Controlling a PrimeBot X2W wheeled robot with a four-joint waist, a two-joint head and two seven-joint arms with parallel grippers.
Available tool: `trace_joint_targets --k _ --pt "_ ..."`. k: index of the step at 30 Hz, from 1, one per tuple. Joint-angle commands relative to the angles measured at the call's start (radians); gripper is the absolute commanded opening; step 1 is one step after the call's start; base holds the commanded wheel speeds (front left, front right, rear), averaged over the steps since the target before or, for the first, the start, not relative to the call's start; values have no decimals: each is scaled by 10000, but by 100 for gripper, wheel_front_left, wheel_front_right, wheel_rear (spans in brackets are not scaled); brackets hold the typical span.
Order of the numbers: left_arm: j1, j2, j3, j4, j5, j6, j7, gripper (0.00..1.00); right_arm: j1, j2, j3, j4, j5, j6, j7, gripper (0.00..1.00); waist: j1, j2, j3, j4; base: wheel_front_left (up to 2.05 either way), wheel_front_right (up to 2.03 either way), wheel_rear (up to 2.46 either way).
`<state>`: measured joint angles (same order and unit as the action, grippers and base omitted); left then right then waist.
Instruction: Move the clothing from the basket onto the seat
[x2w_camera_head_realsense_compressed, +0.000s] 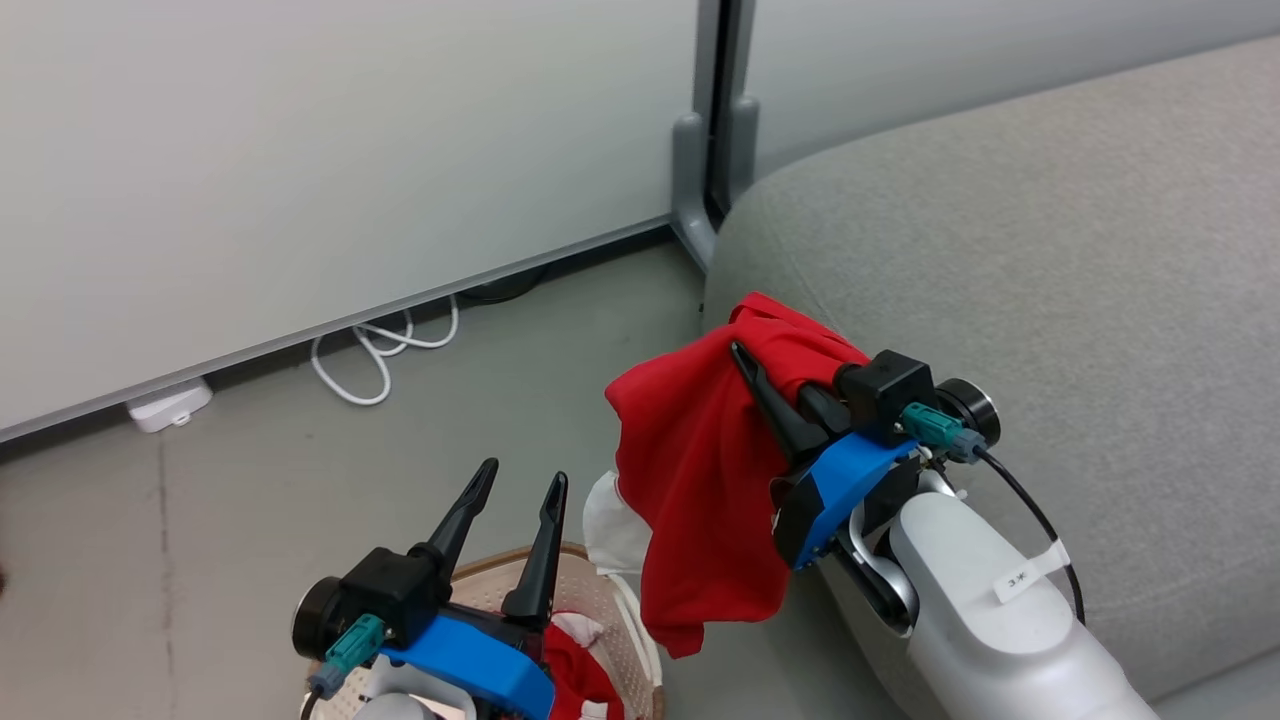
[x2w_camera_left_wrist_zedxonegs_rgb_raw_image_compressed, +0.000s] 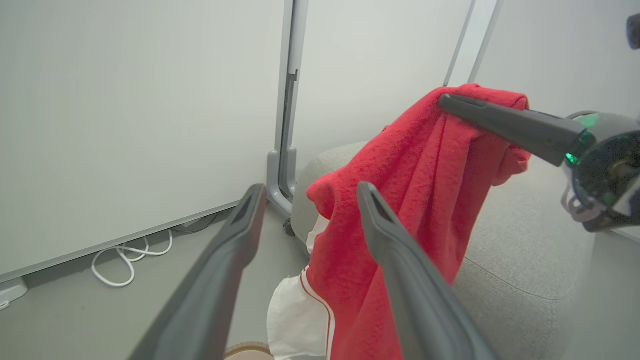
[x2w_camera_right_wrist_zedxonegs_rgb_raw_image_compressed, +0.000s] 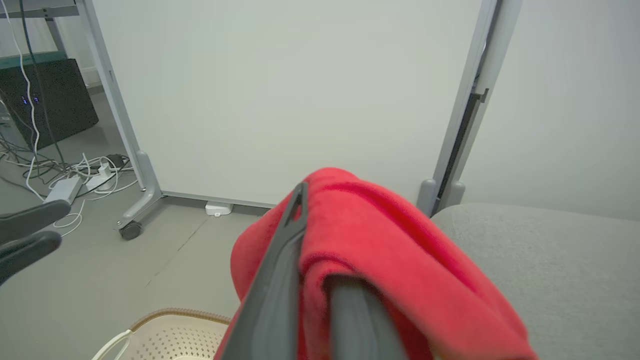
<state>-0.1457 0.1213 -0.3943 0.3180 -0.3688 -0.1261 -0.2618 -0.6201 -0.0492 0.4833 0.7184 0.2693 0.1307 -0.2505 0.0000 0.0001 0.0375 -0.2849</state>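
Caught mid-air: my right gripper, lower right of centre in the head view, is pinched narrow on a red garment. The cloth is pinched between the fingers, covering only one, and hangs from them in a long loose fold, clear of the floor. A white panel shows at the garment's lower left edge.

The garment hangs in front of the rounded corner of the grey sofa, which takes up the right half of the frame. Whether the cloth touches the cushion I cannot tell.

My left gripper, at the bottom left of centre, stands wide and empty with its fingers pointing up the frame. It is just left of the hanging fold and apart from it.

Under that gripper, at the bottom edge, sits the basket, cream and perforated with a brown rim. A second garment, red with a bit of white, lies inside it, partly hidden by my left gripper's blue mount.

A pale partition crosses the upper left, and a white cable lies looped on the floor at its foot.
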Motion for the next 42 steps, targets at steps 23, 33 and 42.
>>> trace_joint_targets --k 23,33,42 --pt "-434 27 -482 -159 -89 -45 -48 100 1333 -10 -1758 -1770 -1292 1 686 0 0 -1 399 -2236 0 0 0" --pt "-540 137 -503 -177 -32 -46 -48 100 911 -11 -2002 -2244 -1259 1 1072 0 0 -1 711 -1926 0 0 0" --pt "-1250 479 -843 -446 100 -46 -48 100 -1192 -967 -3097 -2234 -965 -1 1505 0 0 -1 1950 -1414 0 0 0"
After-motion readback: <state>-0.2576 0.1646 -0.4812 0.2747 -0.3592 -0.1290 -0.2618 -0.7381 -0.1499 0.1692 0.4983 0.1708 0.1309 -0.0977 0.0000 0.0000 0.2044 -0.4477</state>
